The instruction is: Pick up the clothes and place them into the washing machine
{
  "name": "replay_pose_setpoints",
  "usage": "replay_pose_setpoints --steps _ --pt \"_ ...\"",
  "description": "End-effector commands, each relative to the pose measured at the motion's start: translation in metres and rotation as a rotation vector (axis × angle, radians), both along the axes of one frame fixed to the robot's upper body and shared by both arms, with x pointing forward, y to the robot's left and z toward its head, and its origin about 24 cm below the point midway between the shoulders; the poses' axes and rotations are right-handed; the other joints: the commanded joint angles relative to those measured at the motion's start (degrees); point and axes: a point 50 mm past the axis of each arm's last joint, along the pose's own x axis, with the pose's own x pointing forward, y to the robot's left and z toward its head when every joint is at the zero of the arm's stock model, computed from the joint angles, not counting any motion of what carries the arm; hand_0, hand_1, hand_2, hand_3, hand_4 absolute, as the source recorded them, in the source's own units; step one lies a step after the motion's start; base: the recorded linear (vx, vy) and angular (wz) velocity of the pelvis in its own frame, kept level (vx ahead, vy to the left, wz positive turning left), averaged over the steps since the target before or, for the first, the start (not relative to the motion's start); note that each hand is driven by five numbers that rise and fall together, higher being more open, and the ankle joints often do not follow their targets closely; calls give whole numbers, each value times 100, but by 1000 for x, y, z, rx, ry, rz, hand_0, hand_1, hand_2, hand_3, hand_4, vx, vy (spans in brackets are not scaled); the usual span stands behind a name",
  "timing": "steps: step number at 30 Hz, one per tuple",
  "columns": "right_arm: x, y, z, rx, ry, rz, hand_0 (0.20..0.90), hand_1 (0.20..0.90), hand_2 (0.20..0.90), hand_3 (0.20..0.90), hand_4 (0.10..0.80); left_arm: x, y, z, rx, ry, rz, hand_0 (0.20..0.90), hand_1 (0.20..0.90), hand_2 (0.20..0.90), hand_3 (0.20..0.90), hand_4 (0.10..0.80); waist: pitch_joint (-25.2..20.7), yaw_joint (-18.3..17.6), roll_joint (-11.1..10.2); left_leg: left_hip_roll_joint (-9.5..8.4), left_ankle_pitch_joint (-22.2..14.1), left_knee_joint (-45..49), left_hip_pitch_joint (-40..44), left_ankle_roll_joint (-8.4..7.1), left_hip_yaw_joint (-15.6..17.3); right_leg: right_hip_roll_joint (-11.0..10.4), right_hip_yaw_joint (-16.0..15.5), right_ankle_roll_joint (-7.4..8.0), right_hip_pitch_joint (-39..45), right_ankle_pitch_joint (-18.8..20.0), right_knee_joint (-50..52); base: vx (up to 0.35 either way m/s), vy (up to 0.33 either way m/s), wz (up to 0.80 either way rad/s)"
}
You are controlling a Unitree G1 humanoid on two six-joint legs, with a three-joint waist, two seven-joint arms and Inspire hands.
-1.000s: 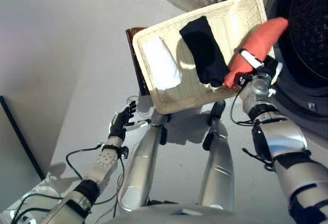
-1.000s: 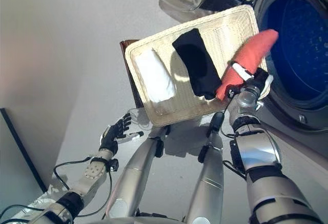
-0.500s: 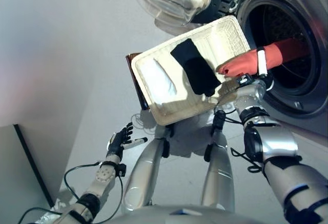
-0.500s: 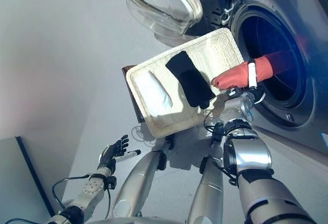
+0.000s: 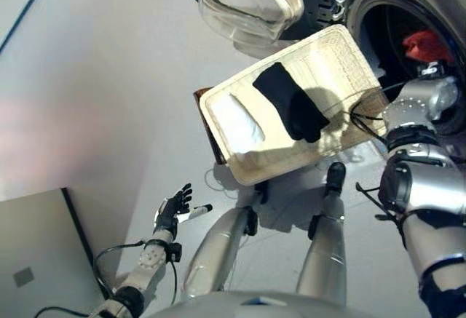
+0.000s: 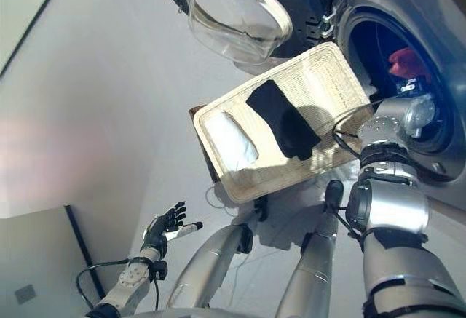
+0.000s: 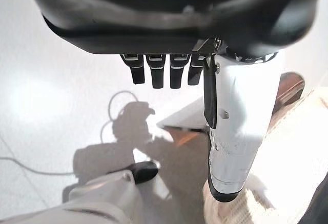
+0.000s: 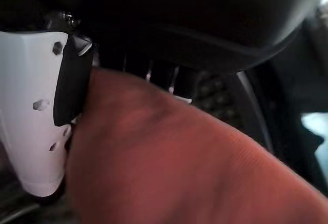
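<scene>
Red garment [image 8: 174,167] pinched in my right hand [image 8: 36,111] inside the washing machine [image 6: 408,12] drum; black cloth [image 5: 295,107] and white cloth [image 5: 240,123] lie in the wicker tray [image 5: 349,56]; left hand [image 5: 173,209] spread, idle

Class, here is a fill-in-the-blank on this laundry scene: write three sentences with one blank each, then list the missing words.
1. The right hand holds a ____ cloth inside the washer drum.
2. In the basket lie a white cloth and a ____ one.
3. The washer door stands ____.
4. The left hand hangs open and holds ____.

Missing words: red; black; open; nothing
</scene>
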Motion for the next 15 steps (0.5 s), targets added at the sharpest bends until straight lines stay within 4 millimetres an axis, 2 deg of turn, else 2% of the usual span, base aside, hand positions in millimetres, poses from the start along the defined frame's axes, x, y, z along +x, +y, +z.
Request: replay_pose_setpoints --steps 1,3,5,9,15 --pt "-27 -11 103 -343 -241 -101 900 900 900 900 800 -7 7 3 -15 -41 36 900 900 900 900 800 -259 -23 392 240 -119 -36 -142 -728 -493 258 -165 -246 252 -978 685 18 59 -10" --pt "-16 -4 90 -324 -214 -47 900 900 900 900 800 -7 5 2 -17 -31 33 900 900 900 900 800 -279 -13 435 233 -138 -21 -137 -717 -450 252 -119 -243 242 -962 679 11 33 -10" --pt "-5 0 68 -275 -162 7 900 900 900 900 800 -8 2 -1 -24 -15 30 900 900 900 900 800 -294 -7 470 224 -167 11 -131 -705 -425 244 -95 -241 254 -957 684 2 16 -8" --pt "7 9 39 -217 -97 74 900 900 900 900 800 -10 -3 -3 -36 0 9 900 900 900 900 800 -329 -14 528 215 -181 54 -133 -704 -408 226 -90 -255 271 -955 687 -6 15 -6" --pt "16 21 17 -202 -40 139 900 900 900 900 800 -11 -2 -6 -25 16 4 900 900 900 900 800 -298 -56 484 218 -174 80 -142 -706 -423 257 -116 -289 302 -933 689 -19 -8 -1"
